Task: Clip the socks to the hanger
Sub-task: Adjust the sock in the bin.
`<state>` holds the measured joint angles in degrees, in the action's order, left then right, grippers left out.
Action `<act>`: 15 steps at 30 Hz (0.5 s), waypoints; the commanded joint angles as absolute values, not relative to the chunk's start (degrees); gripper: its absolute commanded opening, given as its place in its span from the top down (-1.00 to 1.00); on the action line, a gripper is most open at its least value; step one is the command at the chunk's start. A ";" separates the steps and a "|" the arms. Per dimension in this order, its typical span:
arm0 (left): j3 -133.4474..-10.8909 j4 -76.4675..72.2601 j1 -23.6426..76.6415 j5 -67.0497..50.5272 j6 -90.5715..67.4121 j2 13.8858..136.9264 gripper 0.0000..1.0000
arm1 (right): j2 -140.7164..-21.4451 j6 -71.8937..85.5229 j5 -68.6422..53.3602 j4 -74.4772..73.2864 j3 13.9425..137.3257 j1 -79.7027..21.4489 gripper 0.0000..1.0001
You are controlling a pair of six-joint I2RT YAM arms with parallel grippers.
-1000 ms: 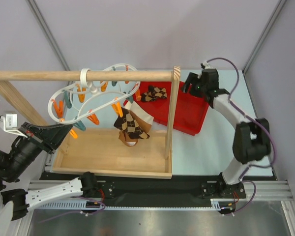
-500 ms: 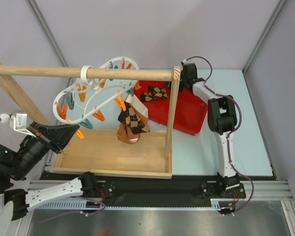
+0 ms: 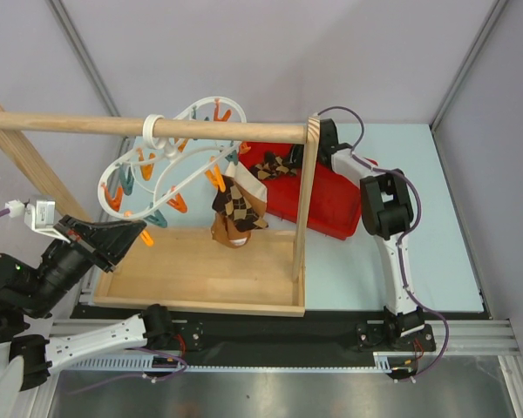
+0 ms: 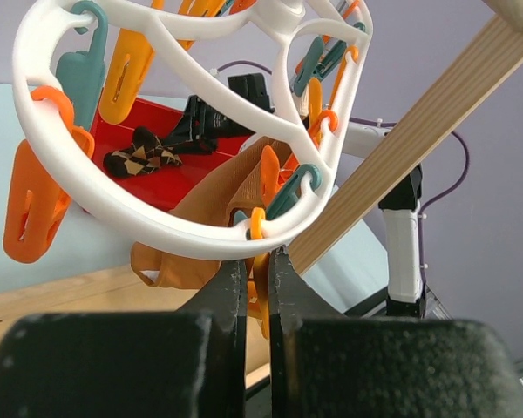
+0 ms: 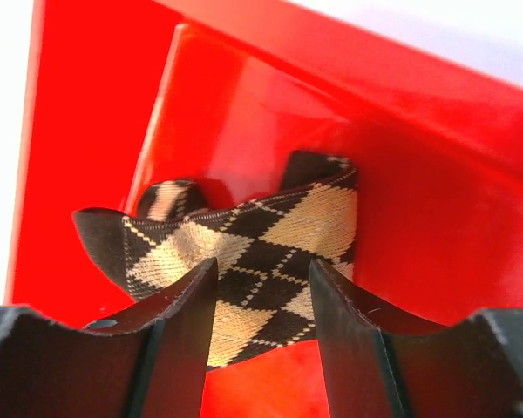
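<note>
right gripper (image 5: 261, 274) has dropped into the red tray (image 3: 336, 205), straddling the loose sock (image 5: 244, 248); hanger (image 3: 170, 165) has swung.

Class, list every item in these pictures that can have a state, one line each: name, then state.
White wavy plastic ring hanger: hung on the wooden rod, tilted.
Brown-and-tan argyle sock: clipped to the hanger, dangling.
Second argyle sock: loose, crumpled in the red plastic tray.
Left gripper: shut on an orange clip peg.
Right gripper: open, astride the second sock.
</note>
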<state>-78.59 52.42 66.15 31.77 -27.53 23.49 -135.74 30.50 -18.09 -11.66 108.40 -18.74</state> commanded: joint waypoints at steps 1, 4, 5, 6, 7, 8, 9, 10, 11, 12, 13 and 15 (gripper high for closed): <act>-78.57 50.63 66.53 30.41 -27.42 23.55 1.00 | -137.20 29.36 -16.35 -10.72 108.37 -18.19 -0.02; -78.49 50.19 66.45 30.15 -27.60 23.56 0.99 | -137.63 29.01 -14.86 -11.16 108.81 -18.28 0.01; -78.40 50.01 66.45 29.89 -27.60 23.55 1.00 | -138.59 28.83 -14.16 -12.03 109.42 -18.19 0.09; -78.40 49.92 66.53 29.80 -27.60 23.73 1.00 | -139.04 28.48 -13.02 -15.00 111.51 -18.37 0.10; -78.49 49.92 66.53 29.71 -27.60 23.82 1.00 | -139.30 27.52 -10.31 -16.25 112.06 -18.54 0.10; -78.57 50.01 66.53 29.71 -27.60 23.91 1.00 | -139.31 27.16 -9.33 -16.78 112.15 -18.72 0.09; -78.66 50.18 66.45 29.79 -27.60 24.17 1.00 | -139.39 26.64 -8.53 -17.14 112.06 -18.89 0.09; -78.75 50.10 66.53 29.79 -27.60 24.08 1.00 | -139.74 26.11 -6.18 -17.92 112.84 -19.07 0.09; -78.66 50.18 66.53 29.79 -27.51 24.08 1.00 | -140.09 25.67 -4.15 -19.58 114.16 -19.07 0.09; -78.58 50.10 66.53 29.79 -27.60 24.08 1.00 | -141.14 24.97 -2.04 -23.86 115.65 -19.33 0.08; -78.57 50.01 66.45 29.79 -27.60 24.08 1.00 | -141.07 23.22 3.20 -25.47 117.58 -19.77 0.07; -78.49 49.92 66.53 29.62 -27.60 24.08 1.00 | -139.84 20.40 8.06 -25.67 116.46 -20.47 0.05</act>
